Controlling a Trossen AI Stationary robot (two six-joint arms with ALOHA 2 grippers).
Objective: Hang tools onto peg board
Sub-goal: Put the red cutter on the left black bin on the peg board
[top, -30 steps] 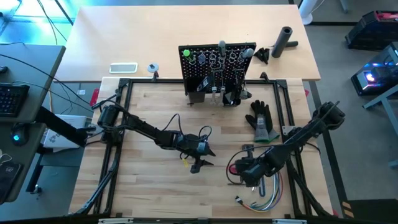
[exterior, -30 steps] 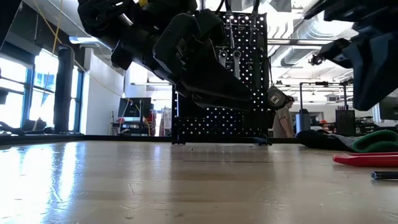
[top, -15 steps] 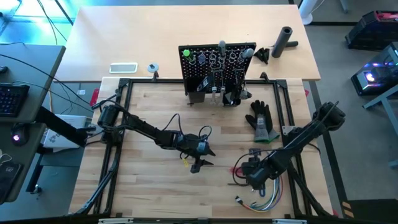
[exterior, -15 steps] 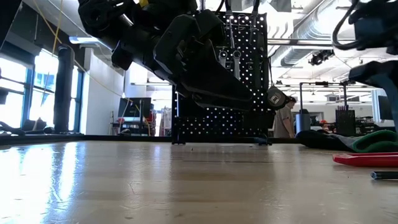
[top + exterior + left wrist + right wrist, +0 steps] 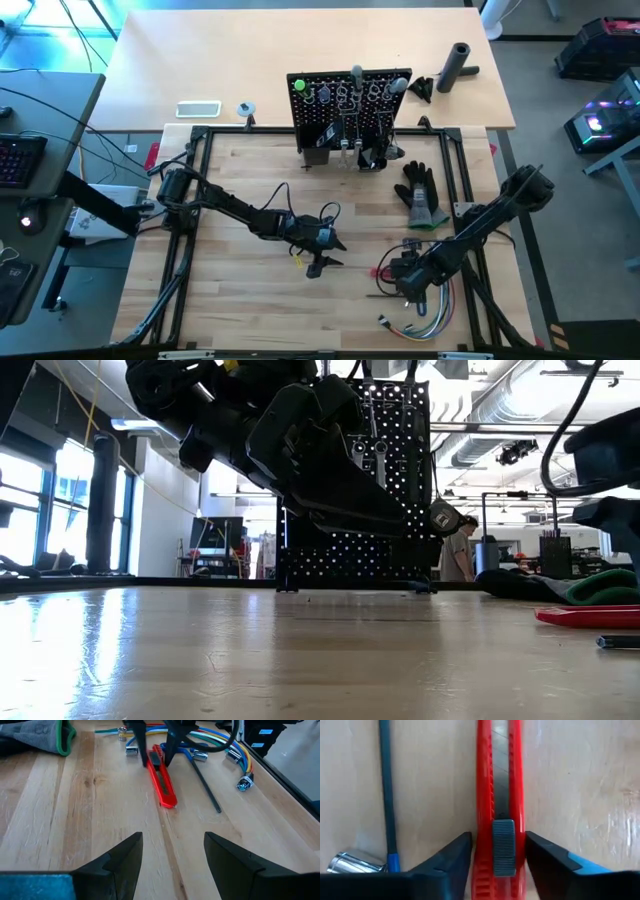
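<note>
The black peg board point(image 5: 348, 110) stands upright at the table's far middle, with several tools hanging on it. A red-handled knife point(image 5: 497, 780) lies flat on the wood at the near right. My right gripper point(image 5: 497, 865) points down over it, open, one finger on each side of the handle's grey slider end and close to it. The left wrist view shows the same knife point(image 5: 164, 785) with my right gripper point(image 5: 156, 747) over its far end. My left gripper point(image 5: 322, 258) hovers open over the table's middle with nothing between its fingers point(image 5: 125, 862).
A thin black rod point(image 5: 387, 795) lies parallel to the knife, beside a bundle of coloured wires point(image 5: 420, 320). A black and grey glove point(image 5: 420, 195) lies between the knife and the peg board. A black cylinder point(image 5: 458, 65) stands behind the board. Bare wood lies left of the knife.
My right gripper has come down toward the red knife, shifting slightly toward the table's near right, and has rolled a little about its own axis. The knife lies where it was.
</note>
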